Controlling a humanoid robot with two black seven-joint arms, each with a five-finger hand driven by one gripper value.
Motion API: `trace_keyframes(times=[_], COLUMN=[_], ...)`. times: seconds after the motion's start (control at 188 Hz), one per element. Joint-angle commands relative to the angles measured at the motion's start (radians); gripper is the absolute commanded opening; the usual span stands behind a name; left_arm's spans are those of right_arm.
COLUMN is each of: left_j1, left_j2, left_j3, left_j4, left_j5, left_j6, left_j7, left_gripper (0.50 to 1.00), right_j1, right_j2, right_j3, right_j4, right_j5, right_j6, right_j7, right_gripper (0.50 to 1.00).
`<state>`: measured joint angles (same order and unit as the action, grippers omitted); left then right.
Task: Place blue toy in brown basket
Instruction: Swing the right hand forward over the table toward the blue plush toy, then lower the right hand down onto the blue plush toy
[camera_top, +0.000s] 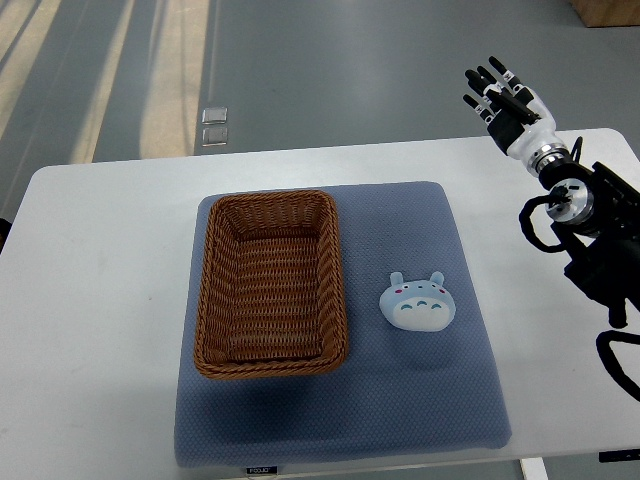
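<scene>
A pale blue plush toy (417, 301) with small ears lies on the blue mat (400, 400), just right of the brown wicker basket (270, 283). The basket is rectangular and holds nothing. My right hand (503, 100) is raised at the table's far right corner, well beyond and to the right of the toy, its fingers spread and holding nothing. Its arm (590, 230) runs in from the right edge. No left arm shows.
The mat lies on a white table (100, 300) whose far edge borders grey floor. Two small square plates (214, 125) sit on the floor beyond the table. A cardboard box corner (610, 10) shows at top right.
</scene>
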<state>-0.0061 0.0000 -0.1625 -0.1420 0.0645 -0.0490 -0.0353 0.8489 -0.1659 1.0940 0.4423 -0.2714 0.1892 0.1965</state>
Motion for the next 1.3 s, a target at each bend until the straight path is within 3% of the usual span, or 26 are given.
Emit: trace_keyframes(times=[0.0, 0.224, 0.453, 0.65, 0.826, 0.981, 1.082, 1.295], left_j1=[0.000, 0.000, 0.000, 0.000, 0.000, 0.000, 0.000, 0.000], left_j2=[0.000, 0.000, 0.000, 0.000, 0.000, 0.000, 0.000, 0.000], left_j3=[0.000, 0.000, 0.001, 0.000, 0.000, 0.000, 0.000, 0.000], left_j4=[-0.001, -0.001, -0.001, 0.001, -0.001, -0.001, -0.001, -0.001], left_j5=[0.000, 0.000, 0.000, 0.000, 0.000, 0.000, 0.000, 0.000], left_j6=[0.000, 0.000, 0.000, 0.000, 0.000, 0.000, 0.000, 0.000], left_j7=[0.000, 0.000, 0.000, 0.000, 0.000, 0.000, 0.000, 0.000], left_gripper=[1.000, 1.000, 1.000, 1.000, 1.000, 1.000, 1.000, 1.000], right_j1=[0.004, 0.056, 0.282, 0.532, 0.644, 0.650, 0.650, 0.650], right_j2=[-0.066, -0.261, -0.465, -0.532, -0.563, -0.569, -0.566, -0.563], right_j3=[-0.016, -0.212, -0.672, -1.031, -1.129, -1.189, -1.203, -1.204], right_j4=[0.064, 0.233, 0.374, 0.500, 0.671, 0.811, 0.829, 0.857], right_j5=[0.003, -0.011, -0.173, -0.417, -0.670, -0.888, -0.908, -0.948], right_j6=[-0.076, -0.135, -0.116, 0.041, 0.225, 0.289, 0.349, 0.400], right_j7=[-0.005, -0.098, -0.132, -0.170, -0.175, -0.198, -0.252, -0.259], right_gripper=[0.913, 0.911, 0.909, 0.907, 0.905, 0.905, 0.905, 0.903])
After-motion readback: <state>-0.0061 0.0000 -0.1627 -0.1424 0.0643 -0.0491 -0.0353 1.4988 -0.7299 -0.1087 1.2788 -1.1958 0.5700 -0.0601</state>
